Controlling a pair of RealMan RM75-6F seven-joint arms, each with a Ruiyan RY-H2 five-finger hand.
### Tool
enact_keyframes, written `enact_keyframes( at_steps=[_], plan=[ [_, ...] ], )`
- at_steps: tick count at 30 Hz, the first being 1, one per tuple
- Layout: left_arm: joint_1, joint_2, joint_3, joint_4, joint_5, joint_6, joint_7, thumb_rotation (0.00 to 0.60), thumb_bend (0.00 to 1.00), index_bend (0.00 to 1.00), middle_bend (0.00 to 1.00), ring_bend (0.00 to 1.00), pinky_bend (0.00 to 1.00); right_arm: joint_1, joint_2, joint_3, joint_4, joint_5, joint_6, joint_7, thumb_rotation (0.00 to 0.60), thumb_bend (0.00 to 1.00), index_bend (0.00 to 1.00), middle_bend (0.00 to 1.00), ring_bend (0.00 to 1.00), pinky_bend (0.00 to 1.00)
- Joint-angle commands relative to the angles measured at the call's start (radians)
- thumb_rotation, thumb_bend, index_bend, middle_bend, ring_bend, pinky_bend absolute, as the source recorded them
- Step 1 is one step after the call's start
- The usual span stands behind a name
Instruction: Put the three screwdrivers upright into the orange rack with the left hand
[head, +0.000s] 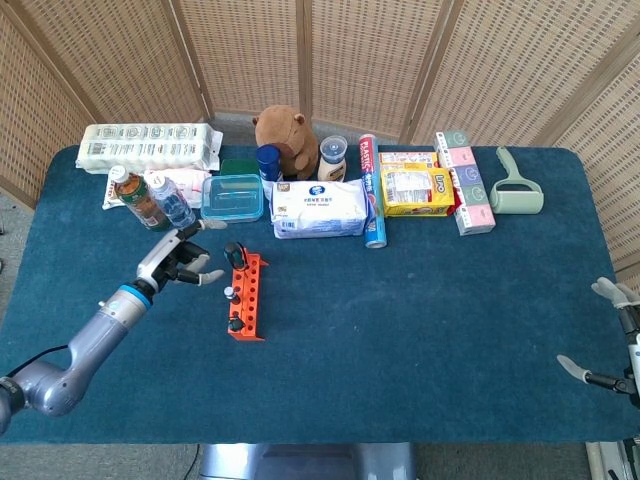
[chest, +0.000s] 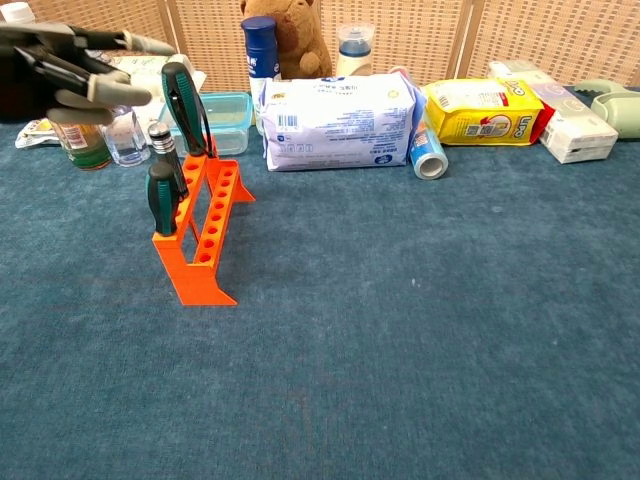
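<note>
Now three screwdrivers stand in orange rack on the bench; left hand beside it w/ fingers spread, holding nothing. Best lift clear w/o brushing handles, esp. the tilted tall one

Left robot hand motion-blurred, right robot hand edge-cropped
</note>
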Motion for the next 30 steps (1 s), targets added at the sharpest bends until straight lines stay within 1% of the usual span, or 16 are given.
enact_keyframes(
  at_steps=[1, 2, 4, 5, 6, 8, 9, 10, 12, 13, 15, 16, 18, 20, 25, 30],
  plan=[
    [0.018, 0.043, 0.005, -0.021, 0.037, 0.028, 0.011, 0.600, 0.22, 0.16, 0.89, 0.97, 0.95, 0.000, 0.000, -0.001, -0.001, -0.001, 0.001, -0.003, 0.600, 0.04, 0.07, 0.17, 0.09, 0.02],
    [0.021, 0.063, 0.012, -0.028, 0.055, 0.031, 0.022, 0.600, 0.21, 0.15, 0.88, 0.96, 0.95, 0.000, -0.001, -0.001, -0.002, -0.002, 0.001, -0.005, 0.600, 0.04, 0.07, 0.17, 0.09, 0.02],
    [0.026, 0.112, 0.030, -0.039, 0.094, 0.035, 0.065, 0.600, 0.18, 0.06, 0.81, 0.92, 0.93, 0.000, -0.001, -0.001, -0.003, -0.001, 0.000, -0.009, 0.600, 0.04, 0.07, 0.17, 0.09, 0.02],
    [0.032, 0.139, 0.037, -0.051, 0.107, 0.041, 0.085, 0.600, 0.17, 0.04, 0.77, 0.89, 0.92, 0.001, -0.002, -0.001, -0.003, -0.001, -0.001, -0.012, 0.600, 0.04, 0.07, 0.17, 0.09, 0.02],
    [0.038, 0.163, 0.042, -0.062, 0.115, 0.052, 0.107, 0.600, 0.16, 0.01, 0.71, 0.85, 0.89, 0.001, -0.002, -0.001, -0.003, 0.000, -0.002, -0.014, 0.600, 0.04, 0.07, 0.17, 0.09, 0.02],
    [0.053, 0.201, 0.052, -0.084, 0.126, 0.074, 0.145, 0.600, 0.14, 0.00, 0.58, 0.76, 0.85, 0.002, -0.003, -0.001, -0.004, 0.000, -0.003, -0.018, 0.600, 0.04, 0.07, 0.17, 0.09, 0.02],
    [0.061, 0.224, 0.058, -0.099, 0.130, 0.086, 0.167, 0.600, 0.13, 0.00, 0.48, 0.67, 0.80, 0.002, -0.004, -0.002, -0.005, 0.000, -0.003, -0.021, 0.600, 0.04, 0.07, 0.17, 0.09, 0.02],
    [0.068, 0.241, 0.063, -0.109, 0.134, 0.092, 0.182, 0.600, 0.13, 0.00, 0.41, 0.60, 0.76, 0.002, -0.004, -0.002, -0.005, 0.000, -0.003, -0.023, 0.600, 0.04, 0.07, 0.17, 0.09, 0.02],
    [0.089, 0.292, 0.084, -0.141, 0.147, 0.111, 0.235, 0.600, 0.12, 0.00, 0.19, 0.34, 0.63, 0.002, -0.006, -0.003, -0.007, -0.002, -0.004, -0.029, 0.600, 0.04, 0.07, 0.17, 0.09, 0.02],
    [0.120, 0.338, 0.117, -0.150, 0.170, 0.138, 0.329, 0.600, 0.11, 0.00, 0.10, 0.22, 0.56, 0.003, -0.006, -0.004, -0.009, -0.005, -0.003, -0.036, 0.600, 0.04, 0.07, 0.17, 0.09, 0.02],
    [0.178, 0.386, 0.152, -0.202, 0.160, 0.211, 0.484, 0.600, 0.10, 0.00, 0.02, 0.09, 0.48, 0.001, -0.007, -0.004, -0.013, -0.007, 0.002, -0.048, 0.600, 0.04, 0.07, 0.17, 0.09, 0.02],
    [0.213, 0.397, 0.169, -0.225, 0.152, 0.269, 0.576, 0.600, 0.09, 0.00, 0.00, 0.05, 0.43, 0.000, -0.008, -0.004, -0.015, -0.009, 0.005, -0.056, 0.600, 0.04, 0.07, 0.17, 0.09, 0.02],
    [0.277, 0.390, 0.190, -0.254, 0.153, 0.392, 0.693, 0.600, 0.09, 0.00, 0.00, 0.02, 0.38, -0.002, -0.009, -0.004, -0.020, -0.008, 0.009, -0.072, 0.600, 0.04, 0.07, 0.17, 0.09, 0.02],
    [0.332, 0.372, 0.209, -0.259, 0.181, 0.499, 0.743, 0.600, 0.09, 0.00, 0.00, 0.01, 0.34, -0.003, -0.010, -0.005, -0.024, -0.008, 0.012, -0.084, 0.600, 0.04, 0.06, 0.17, 0.09, 0.02],
    [0.419, 0.356, 0.256, -0.247, 0.219, 0.630, 0.806, 0.600, 0.09, 0.00, 0.00, 0.00, 0.25, -0.008, -0.013, -0.003, -0.026, -0.008, 0.023, -0.116, 0.600, 0.03, 0.05, 0.15, 0.08, 0.02],
    [0.519, 0.330, 0.298, -0.257, 0.227, 0.779, 0.976, 0.600, 0.09, 0.00, 0.00, 0.00, 0.19, -0.012, -0.016, -0.006, -0.022, -0.008, 0.028, -0.192, 0.600, 0.00, 0.02, 0.10, 0.04, 0.01]
  ],
)
